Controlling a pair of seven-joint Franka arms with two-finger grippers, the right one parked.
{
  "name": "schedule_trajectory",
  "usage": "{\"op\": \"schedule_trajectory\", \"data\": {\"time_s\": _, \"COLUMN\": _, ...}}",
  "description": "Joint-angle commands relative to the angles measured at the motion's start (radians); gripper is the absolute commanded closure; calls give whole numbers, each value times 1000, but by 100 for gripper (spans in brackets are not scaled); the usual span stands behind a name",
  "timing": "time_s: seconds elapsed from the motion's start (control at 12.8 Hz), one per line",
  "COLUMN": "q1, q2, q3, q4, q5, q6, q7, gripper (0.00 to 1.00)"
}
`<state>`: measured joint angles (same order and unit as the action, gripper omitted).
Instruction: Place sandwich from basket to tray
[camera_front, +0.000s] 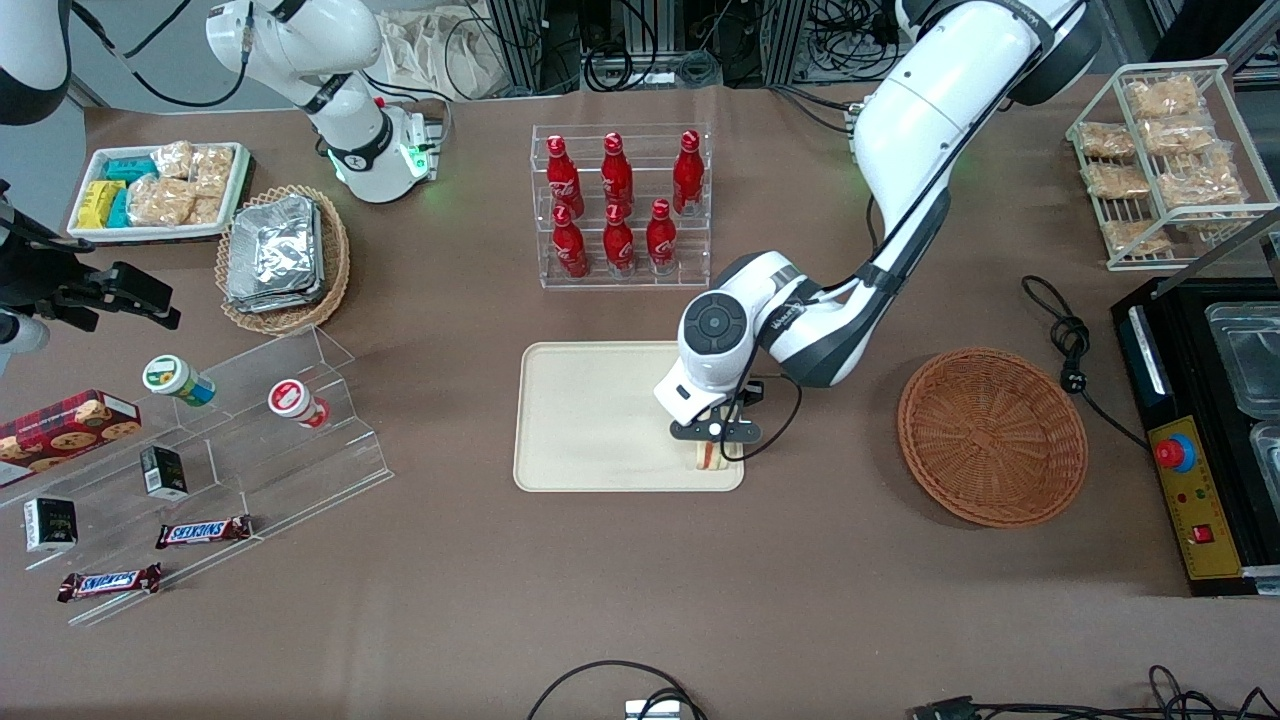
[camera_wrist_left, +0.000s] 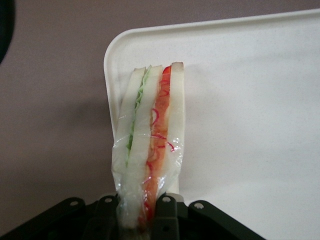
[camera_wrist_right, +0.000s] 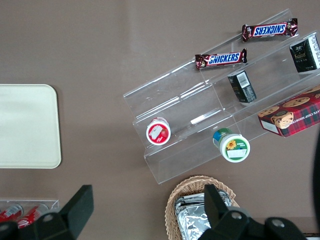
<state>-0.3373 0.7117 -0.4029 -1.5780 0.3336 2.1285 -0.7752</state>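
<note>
My gripper (camera_front: 712, 440) hangs over the cream tray (camera_front: 570, 420), at the tray's corner nearest the front camera on the working arm's side. It is shut on the plastic-wrapped sandwich (camera_wrist_left: 150, 140), whose pale bread with green and orange-red layers points away from the fingers (camera_wrist_left: 167, 215) over the tray (camera_wrist_left: 250, 100). In the front view only a sliver of the sandwich (camera_front: 708, 456) shows under the gripper. The reddish-brown wicker basket (camera_front: 992, 436) sits empty toward the working arm's end of the table.
A clear rack of red bottles (camera_front: 620, 205) stands farther from the front camera than the tray. A clear stepped shelf (camera_front: 250, 440) with snacks lies toward the parked arm's end. A black appliance (camera_front: 1200, 430) and a cable (camera_front: 1070, 345) flank the basket.
</note>
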Motion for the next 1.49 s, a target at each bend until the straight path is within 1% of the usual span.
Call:
{"op": "schedule_trajectory", "data": {"time_s": 0.0, "q1": -26, "q2": 17, "q3": 29, "q4": 29, "q5": 21, "q6": 17, "q7": -29, "gripper": 83}}
{"op": "schedule_trajectory", "data": {"time_s": 0.08, "q1": -26, "q2": 17, "q3": 29, "q4": 24, "q5": 27, "q6": 37, "q7": -27, "gripper": 16}}
{"op": "schedule_trajectory", "data": {"time_s": 0.16, "q1": -26, "q2": 15, "q3": 33, "q4": 21, "q5": 27, "q6": 59, "q7": -24, "gripper": 0}}
{"op": "schedule_trajectory", "data": {"time_s": 0.7, "q1": -28, "q2": -15, "q3": 50, "q4": 24, "q5": 12, "q6": 64, "q7": -24, "gripper": 0}}
{"op": "schedule_trajectory", "data": {"time_s": 0.94, "q1": -28, "q2": -49, "q3": 90, "q4": 30, "q5": 4, "q6": 67, "q7": 16, "gripper": 0}}
{"op": "schedule_trajectory", "data": {"time_s": 1.02, "q1": -28, "q2": -72, "q3": 99, "q4": 27, "q5": -22, "q6": 65, "q7": 54, "gripper": 0}}
{"op": "schedule_trajectory", "data": {"time_s": 1.33, "q1": -19, "q2": -167, "q3": 214, "q4": 23, "q5": -236, "q6": 61, "q7": 298, "gripper": 0}}
{"op": "schedule_trajectory", "data": {"time_s": 1.41, "q1": -12, "q2": -193, "q3": 234, "q4": 18, "q5": -248, "q6": 56, "q7": 327, "gripper": 0}}
